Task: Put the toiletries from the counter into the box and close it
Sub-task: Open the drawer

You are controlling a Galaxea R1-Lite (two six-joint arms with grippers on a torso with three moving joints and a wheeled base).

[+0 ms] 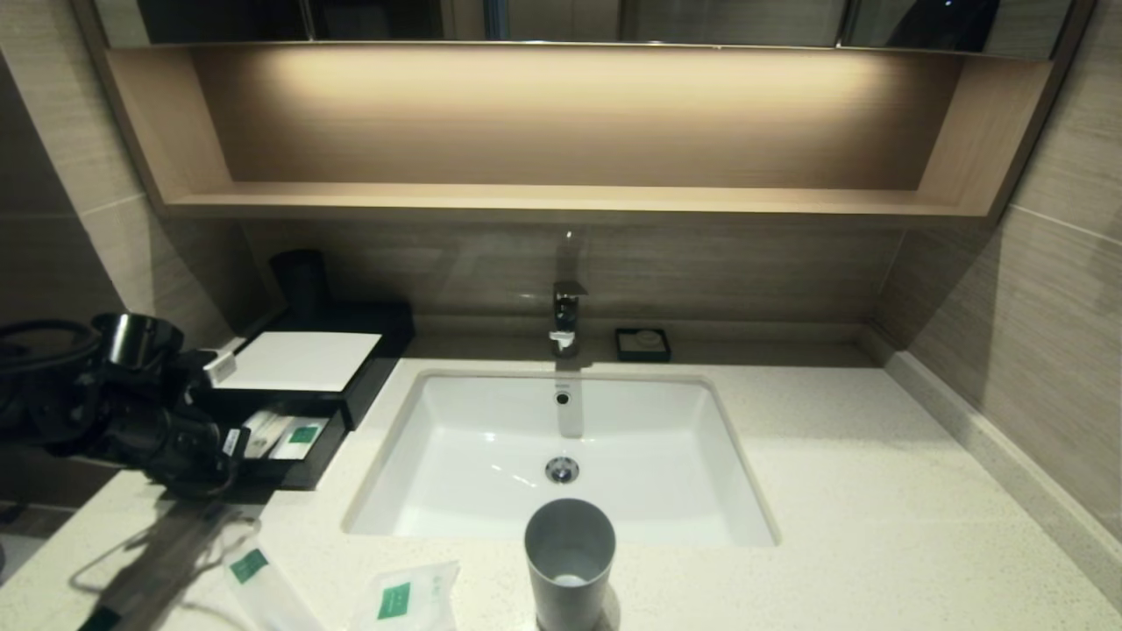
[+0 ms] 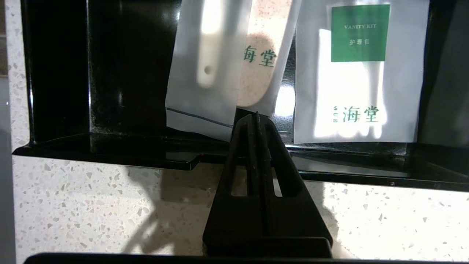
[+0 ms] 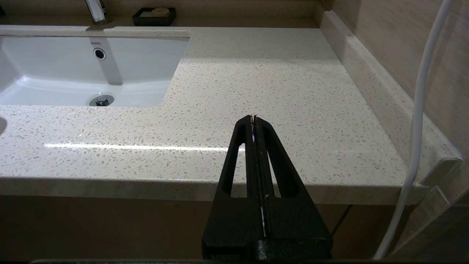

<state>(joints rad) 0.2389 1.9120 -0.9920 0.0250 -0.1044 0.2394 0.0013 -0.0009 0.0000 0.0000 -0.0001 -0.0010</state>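
Drawer (image 1: 294, 451) open, left hand (image 2: 256, 121) at rim

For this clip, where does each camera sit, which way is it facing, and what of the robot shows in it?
Head view: high on the robot, looking forward and down at the counter, sink and box; left arm shows at left.
Left wrist view: behind the shut left hand, facing the open drawer and the packets in it.
Right wrist view: behind the shut right hand, off the counter's front edge, facing bare counter and soap dish.
Shared: sink and soap dish, head and right wrist; drawer packets, head and left wrist.
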